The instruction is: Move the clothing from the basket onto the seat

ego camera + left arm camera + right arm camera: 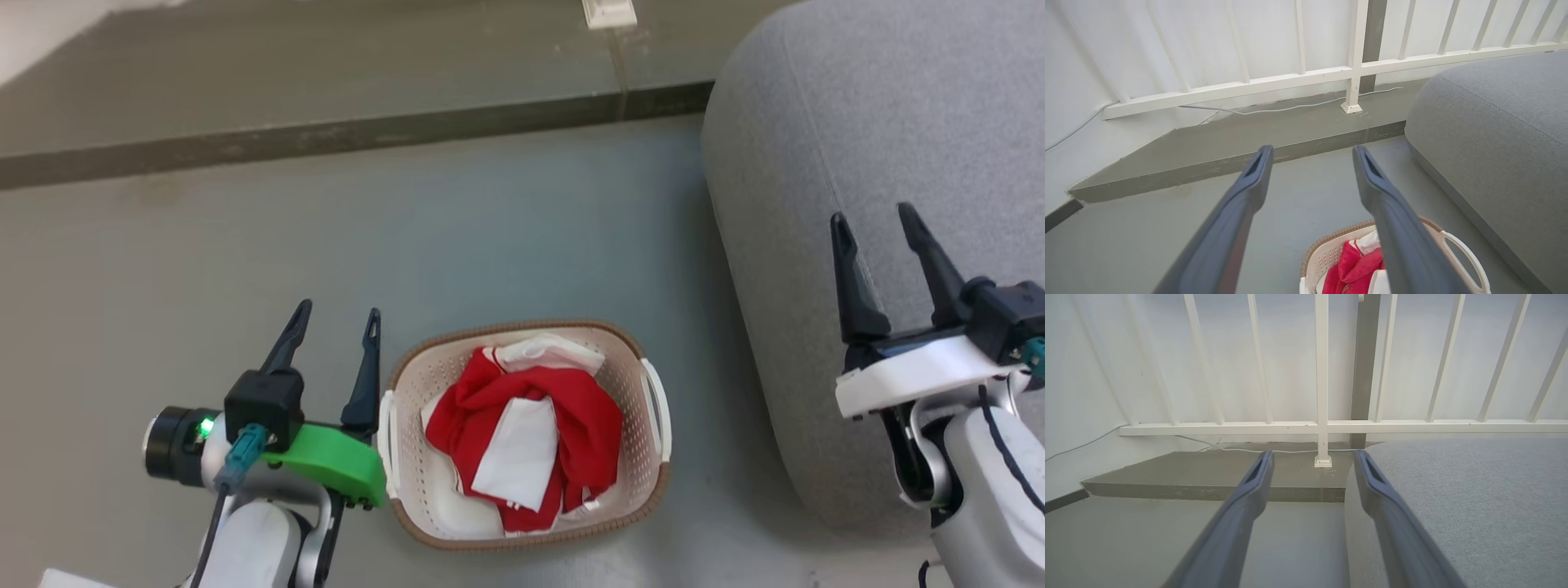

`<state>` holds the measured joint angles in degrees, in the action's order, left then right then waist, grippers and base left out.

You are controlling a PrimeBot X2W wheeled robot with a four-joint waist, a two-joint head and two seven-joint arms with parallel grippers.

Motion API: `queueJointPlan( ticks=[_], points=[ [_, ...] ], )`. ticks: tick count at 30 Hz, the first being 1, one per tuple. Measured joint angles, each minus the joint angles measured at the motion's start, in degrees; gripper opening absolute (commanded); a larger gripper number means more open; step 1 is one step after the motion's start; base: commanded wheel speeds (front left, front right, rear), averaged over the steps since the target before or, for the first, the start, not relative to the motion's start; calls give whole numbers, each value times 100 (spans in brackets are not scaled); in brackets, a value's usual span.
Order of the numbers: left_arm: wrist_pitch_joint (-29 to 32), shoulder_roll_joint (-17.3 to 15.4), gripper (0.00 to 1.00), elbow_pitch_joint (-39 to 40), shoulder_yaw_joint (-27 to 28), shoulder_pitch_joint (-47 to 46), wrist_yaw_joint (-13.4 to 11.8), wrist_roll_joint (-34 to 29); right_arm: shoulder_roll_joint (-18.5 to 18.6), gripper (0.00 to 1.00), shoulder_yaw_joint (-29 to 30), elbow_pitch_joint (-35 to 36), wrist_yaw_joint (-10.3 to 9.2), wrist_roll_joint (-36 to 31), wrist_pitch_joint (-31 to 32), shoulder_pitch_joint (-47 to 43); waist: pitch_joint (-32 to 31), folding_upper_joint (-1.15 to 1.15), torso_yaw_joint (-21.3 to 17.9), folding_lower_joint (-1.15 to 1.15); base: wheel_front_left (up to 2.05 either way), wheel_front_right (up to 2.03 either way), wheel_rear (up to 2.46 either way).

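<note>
Red and white clothing (526, 437) lies bunched inside the cream basket (633, 359) on the grey floor, bottom centre of the head view. My left gripper (339, 314) is open just left of the basket, nothing between its fingers. The grey seat (857, 106) fills the right side. My right gripper (878, 219) is open above the seat's left part. In the left wrist view the basket (1323, 255) and clothing (1353, 267) sit at the bottom, partly behind my open left gripper (1312, 151), with the seat (1494, 126) at right. The right wrist view shows my open right gripper (1312, 456) over the seat's (1474, 498) edge.
A raised floor step (343, 135) runs across the back. A white railing (1298, 77) stands on it against a white wall, its post foot (608, 12) at top centre. A white cable (1290, 108) lies along the step. Bare grey floor (506, 237) separates basket and step.
</note>
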<state>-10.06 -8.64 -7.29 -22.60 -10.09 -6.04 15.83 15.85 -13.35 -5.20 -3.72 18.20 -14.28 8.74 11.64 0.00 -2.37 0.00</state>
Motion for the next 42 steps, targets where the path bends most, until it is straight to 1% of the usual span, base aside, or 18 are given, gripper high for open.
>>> queueJointPlan(
  ticks=[3,16,19,22,23,27,30,33,34,37,42],
  points=[
    [71,45,100,-47,-89,-135,7,-24,-4,100,26,109,1,1,-1,129,223,0,-64,0,0,0,0],
    [450,205,100,-675,-506,-835,256,-260,-181,100,67,537,19,54,-11,738,1231,0,-453,0,0,0,0],
    [533,207,100,-821,-538,-1024,301,-321,-269,100,47,613,30,59,-15,857,1466,0,-567,0,0,0,0],
    [606,207,100,-949,-569,-1244,311,-376,-365,100,23,700,86,63,-16,978,1702,0,-694,1,0,0,0],
    [606,207,100,-949,-569,-1244,311,-376,-365,100,23,700,86,63,-16,978,1702,0,-694,1,0,0,0],
    [679,205,100,-1162,-603,-1530,387,-419,-487,100,33,773,120,102,-16,1156,2003,0,-883,1,0,0,0],
    [727,205,100,-1360,-634,-1699,414,-503,-566,100,37,812,145,103,-16,1249,2207,0,-1041,1,0,0,0],
    [903,221,100,-1715,-669,-1862,491,-543,-693,100,66,844,183,103,-18,1347,2453,0,-1260,1,0,0,0],
    [937,221,100,-1817,-691,-1897,534,-542,-713,100,73,846,213,103,-18,1358,2510,0,-1312,1,0,0,0],
    [1007,243,100,-2079,-724,-2028,601,-542,-761,100,116,850,221,102,-32,1404,2672,0,-1454,1,0,0,0],
    [1112,276,100,-2532,-743,-2205,662,-517,-887,100,129,861,289,79,-33,1495,2887,0,-1653,1,0,0,0]
  ],
)
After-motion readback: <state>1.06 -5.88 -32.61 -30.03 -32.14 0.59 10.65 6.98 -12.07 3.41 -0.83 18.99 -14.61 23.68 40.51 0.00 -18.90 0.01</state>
